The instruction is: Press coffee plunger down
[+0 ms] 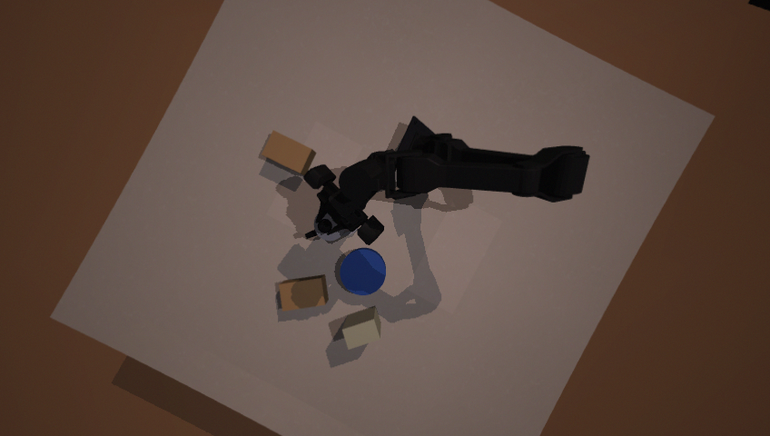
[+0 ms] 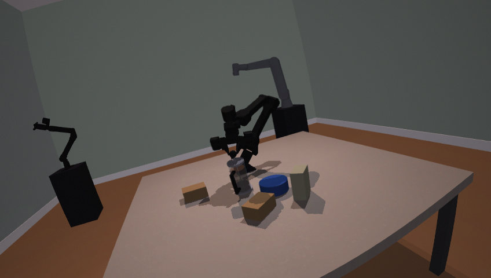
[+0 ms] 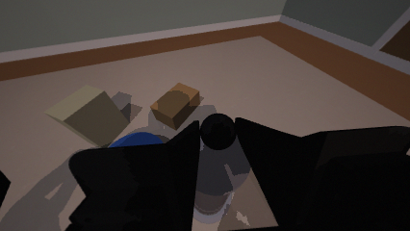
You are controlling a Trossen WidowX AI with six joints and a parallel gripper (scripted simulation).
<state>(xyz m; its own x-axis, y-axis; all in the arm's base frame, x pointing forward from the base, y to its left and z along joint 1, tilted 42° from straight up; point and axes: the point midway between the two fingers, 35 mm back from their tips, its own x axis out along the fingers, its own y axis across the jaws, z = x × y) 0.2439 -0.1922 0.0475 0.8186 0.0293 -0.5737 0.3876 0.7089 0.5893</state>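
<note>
Blue disc (image 1: 361,271), two brown blocks (image 1: 288,152) (image 1: 302,292), seemingly beige block (image 1: 361,328)

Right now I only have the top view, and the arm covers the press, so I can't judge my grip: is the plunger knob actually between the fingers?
Observer: Yes. In the wrist view the round black knob sits between the two fingers of the gripper, which is shut on it.
Operator: How far down is the knob?
Observer: In the exterior view it sits just above the lid of the press; hardly any rod shows.
Operator: Is the press tipped?
Observer: It looks upright on the table, with its black handle running straight down the side.
</note>
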